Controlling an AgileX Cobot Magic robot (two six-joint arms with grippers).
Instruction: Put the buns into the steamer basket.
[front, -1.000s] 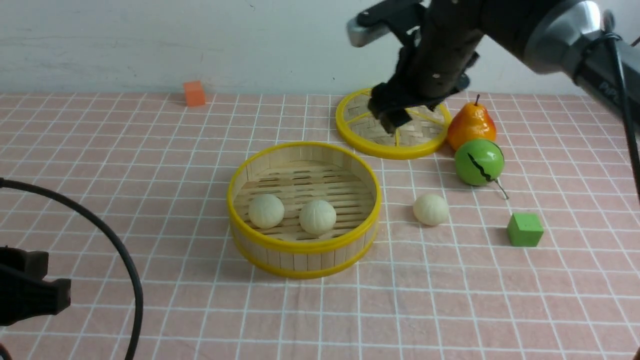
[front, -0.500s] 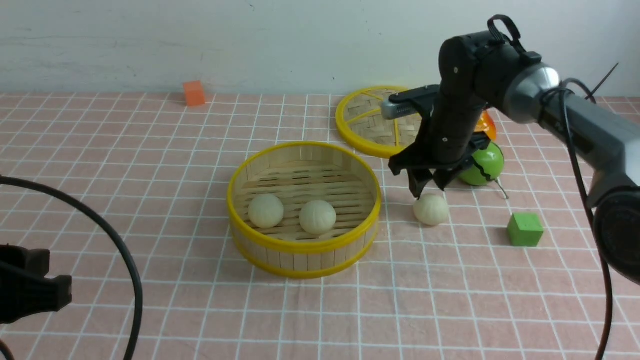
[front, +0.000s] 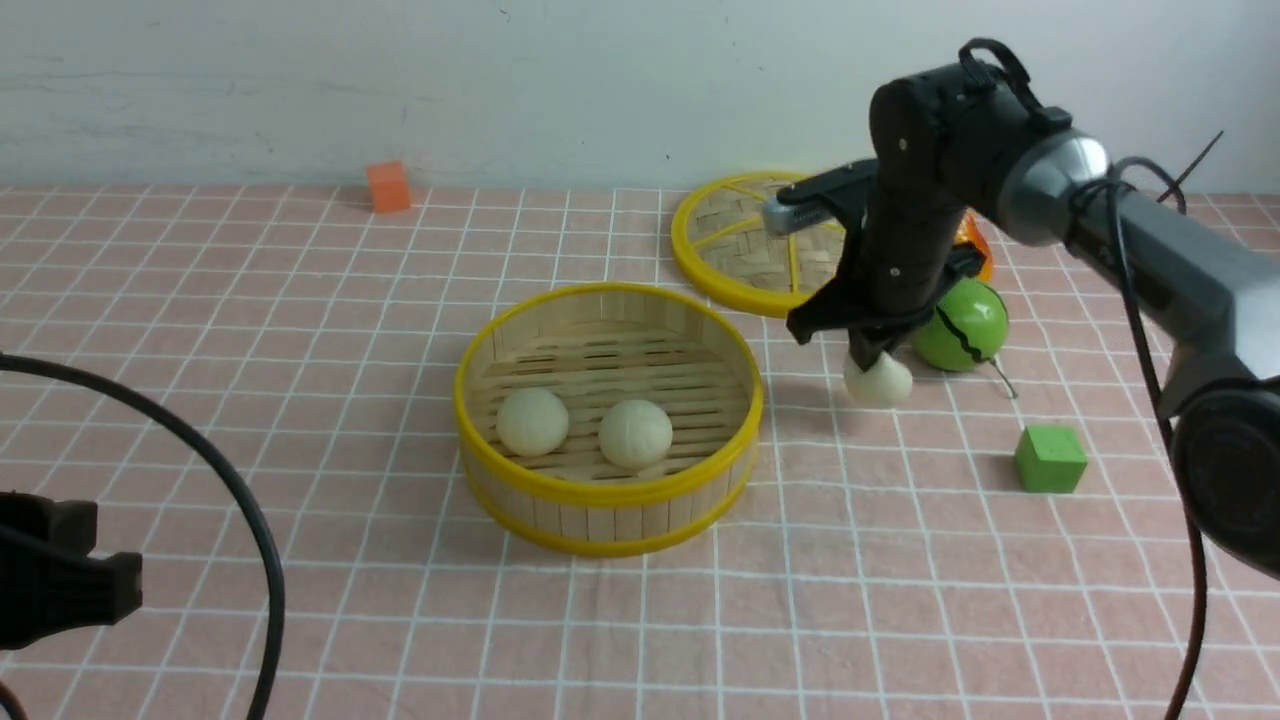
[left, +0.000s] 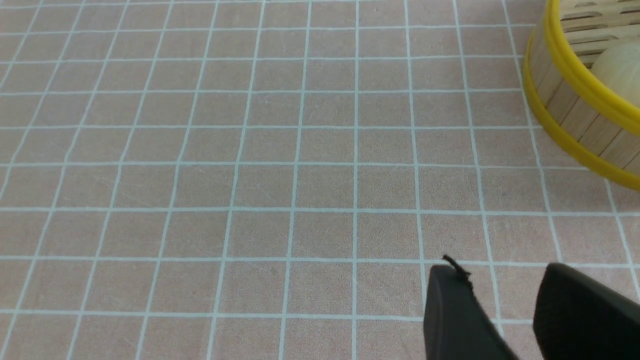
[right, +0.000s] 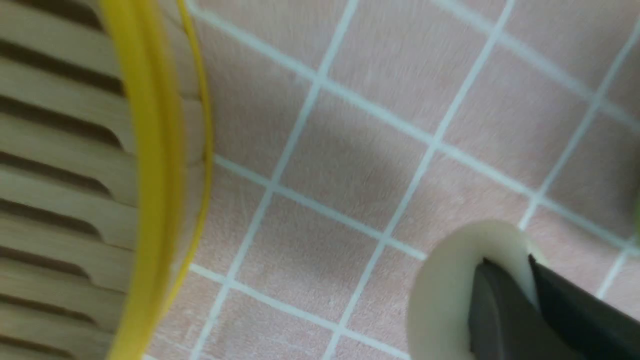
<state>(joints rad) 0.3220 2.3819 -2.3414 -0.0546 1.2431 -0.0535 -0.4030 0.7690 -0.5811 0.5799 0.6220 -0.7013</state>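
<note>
Right fingers (right: 500, 325) clamped on top of bun (front: 882, 383), bun below them, beside steamer basket (front: 610, 492), left fingers (left: 455, 315) apart

Light is bright, even and diffuse across the pink checked surface (front: 300, 400). Shadows are soft: a faint one lies left of the bun (front: 880, 382) right of the steamer basket (front: 600, 515), another hugs the basket's near side. The right wrist view is smeared and soft throughout; the left wrist view is crisp.

Pink checked tablecloth (front: 300, 330) under steamer basket (front: 600, 520), woven lid (front: 735, 250), orange fruit (front: 982, 255), green ball (front: 975, 320), green cube (front: 1049, 459), orange cube (front: 388, 186).
</note>
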